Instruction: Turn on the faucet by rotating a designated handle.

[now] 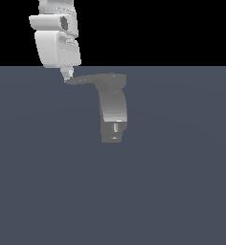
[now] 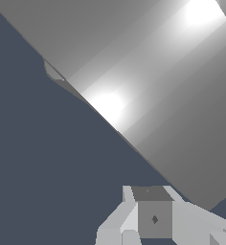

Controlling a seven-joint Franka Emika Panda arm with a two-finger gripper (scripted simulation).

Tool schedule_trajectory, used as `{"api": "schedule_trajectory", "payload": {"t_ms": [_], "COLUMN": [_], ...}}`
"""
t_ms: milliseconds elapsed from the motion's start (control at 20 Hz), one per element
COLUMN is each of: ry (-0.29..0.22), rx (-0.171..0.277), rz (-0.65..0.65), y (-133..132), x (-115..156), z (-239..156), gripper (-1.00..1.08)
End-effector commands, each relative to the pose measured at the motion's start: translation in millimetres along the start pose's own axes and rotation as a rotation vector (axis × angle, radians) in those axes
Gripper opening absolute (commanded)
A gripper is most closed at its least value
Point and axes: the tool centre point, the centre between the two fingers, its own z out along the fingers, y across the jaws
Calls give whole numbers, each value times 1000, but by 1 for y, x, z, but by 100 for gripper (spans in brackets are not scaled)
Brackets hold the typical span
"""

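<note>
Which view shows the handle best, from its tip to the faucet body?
The exterior view: the whole handle lies across the top of the faucet, with the gripper at its pointed end. The wrist view is too close: a large grey surface fills it, and I cannot tell the handle apart there.

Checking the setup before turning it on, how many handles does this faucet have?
1. The handle is the flat blade atop the faucet, pointing toward the exterior view's left, its tip at the gripper. None other shows.

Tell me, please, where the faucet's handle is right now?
In the exterior view the handle lies flat across the top of the faucet body, pointing toward that view's left, with its tapered tip right under the hand.
</note>
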Motion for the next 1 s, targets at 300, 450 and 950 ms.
{"api": "schedule_trajectory", "payload": {"t_ms": [300,450,950], "ry": [2,2,2], "rx": [-2,-2,-2], "rz": [3,3,2], "y": [19,26,49], "x": [18,23,43], "z": [0,0,0], "gripper": [-100,-100,-100]}}
